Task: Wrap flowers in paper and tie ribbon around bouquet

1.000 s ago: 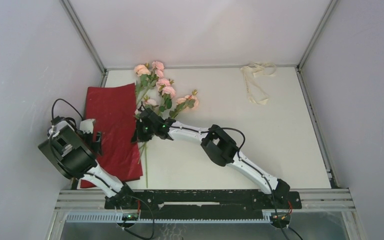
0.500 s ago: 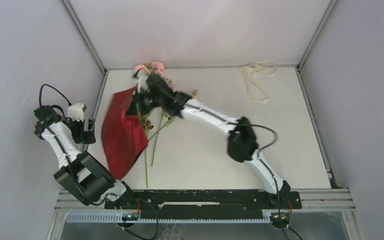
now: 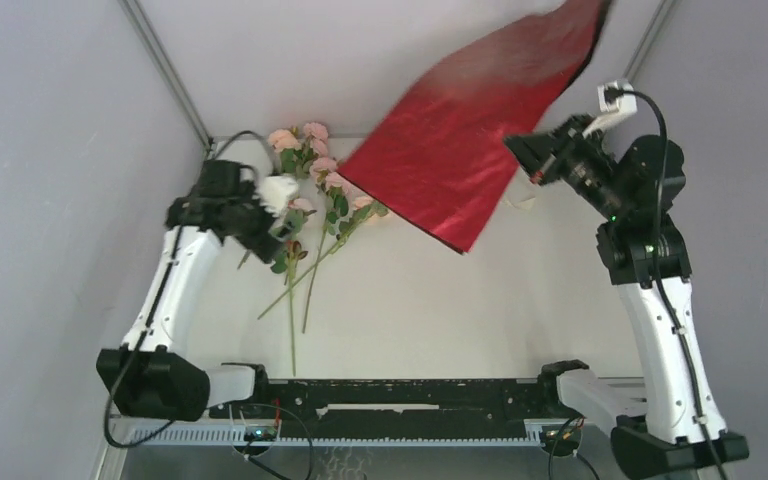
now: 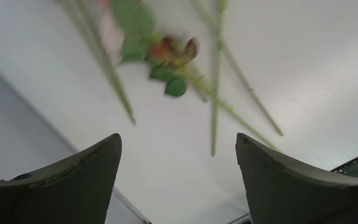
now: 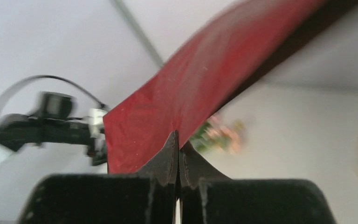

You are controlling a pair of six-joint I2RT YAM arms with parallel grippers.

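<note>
Right gripper (image 5: 177,140) pinching the paper (image 3: 460,130) by one edge, sheet up in mid-air; left gripper (image 4: 177,136) spread wide over the flowers (image 3: 325,180), near the left edge of the table (image 3: 460,300)

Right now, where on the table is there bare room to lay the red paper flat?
The widest bare patch of the table lies between the flowers and the right arm, down to the near rail. The back left is crowded: the flowers lie spread there, the open left gripper over them. The right gripper holds the paper in the air.
</note>
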